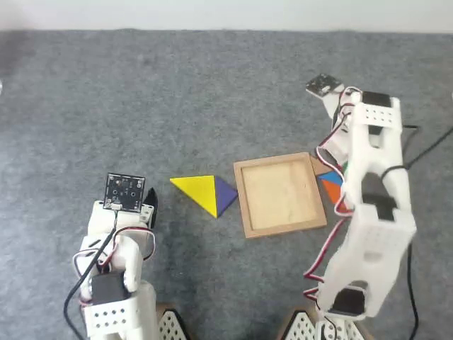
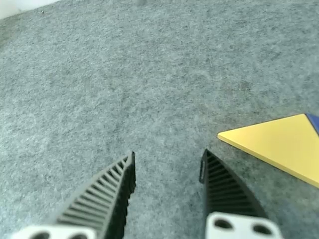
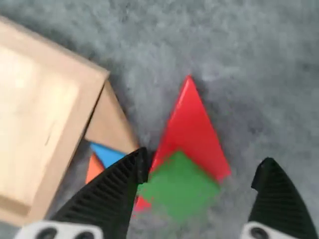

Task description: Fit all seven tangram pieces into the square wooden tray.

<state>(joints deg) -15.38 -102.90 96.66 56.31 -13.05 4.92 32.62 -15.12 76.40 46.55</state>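
wooden square tray (image 1: pixel 282 195) lies on the grey counter (image 1: pixel 212 92) between a yellow triangle (image 1: pixel 198 190) and a red triangle (image 3: pixel 192 127). left fingers (image 2: pixel 107 191) and right fingers (image 3: pixel 109 191) both stand wide apart, gripping nothing.

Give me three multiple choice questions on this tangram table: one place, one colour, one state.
1. The yellow triangle lies: A in the wooden tray; B on the grey mat beside the tray; C in an end effector.
2. The square against the red triangle is: A white; B green; C black.
3. The left end effector is: A open, empty; B shut on a piece; C shut, empty.
1 B, it lies flat on the mat outside the rim. 2 B, it shows green in the right wrist view. 3 A, its fingers stand apart over bare mat.
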